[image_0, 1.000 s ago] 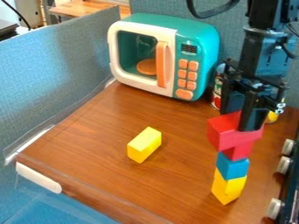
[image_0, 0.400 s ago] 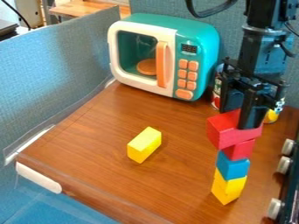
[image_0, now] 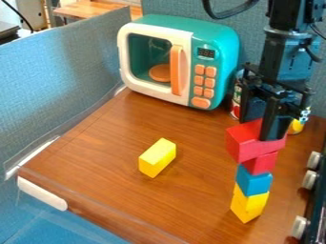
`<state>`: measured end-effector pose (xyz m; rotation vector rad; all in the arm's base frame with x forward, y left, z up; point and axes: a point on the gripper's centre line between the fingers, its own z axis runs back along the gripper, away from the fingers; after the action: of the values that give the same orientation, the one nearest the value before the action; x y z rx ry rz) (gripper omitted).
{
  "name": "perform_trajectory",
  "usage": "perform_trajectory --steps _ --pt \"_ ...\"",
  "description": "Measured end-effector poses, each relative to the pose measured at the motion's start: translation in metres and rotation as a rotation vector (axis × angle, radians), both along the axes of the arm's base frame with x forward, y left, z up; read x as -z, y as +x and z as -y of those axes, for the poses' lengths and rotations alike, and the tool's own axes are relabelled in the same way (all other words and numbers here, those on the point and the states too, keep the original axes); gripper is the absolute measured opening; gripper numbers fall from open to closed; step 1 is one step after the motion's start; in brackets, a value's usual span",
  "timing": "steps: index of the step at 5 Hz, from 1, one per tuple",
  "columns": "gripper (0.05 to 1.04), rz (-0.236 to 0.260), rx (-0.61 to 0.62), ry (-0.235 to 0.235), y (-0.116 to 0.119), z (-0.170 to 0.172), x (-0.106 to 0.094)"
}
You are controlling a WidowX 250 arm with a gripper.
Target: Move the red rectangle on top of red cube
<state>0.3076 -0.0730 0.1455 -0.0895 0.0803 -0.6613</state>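
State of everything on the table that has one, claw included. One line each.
Red rectangle: over the red cube, skewed, overhanging; full contact unclear
Red cube: on the blue cube
Blue cube: on the yellow base
Yellow base: bottom of stack
Loose yellow block: lying flat
Toy microwave: door shut
Claw: lowered, at the red rectangle

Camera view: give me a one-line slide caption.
Gripper holding red rectangle askew on red cube, over a blue block and yellow block, with a toy microwave behind.
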Motion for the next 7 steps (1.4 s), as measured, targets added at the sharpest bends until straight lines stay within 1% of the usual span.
perform_trajectory --steps 1,2,3,4,5,6,7 --pt "0.907 0.0 0.002 0.0 0.0 0.0 0.0" --pt "1.009 0.009 -0.004 -0.003 0.001 0.0 0.0" --pt "1.003 0.042 -0.025 -0.004 0.003 -0.005 -0.007" --pt "0.999 0.155 -0.085 -0.023 0.011 -0.019 -0.038" --pt "0.999 0.205 -0.176 -0.033 0.018 -0.043 -0.052" --pt "0.999 0.197 -0.234 -0.012 0.024 -0.057 -0.046" --pt "0.999 0.155 -0.302 0.023 0.031 -0.077 -0.024"
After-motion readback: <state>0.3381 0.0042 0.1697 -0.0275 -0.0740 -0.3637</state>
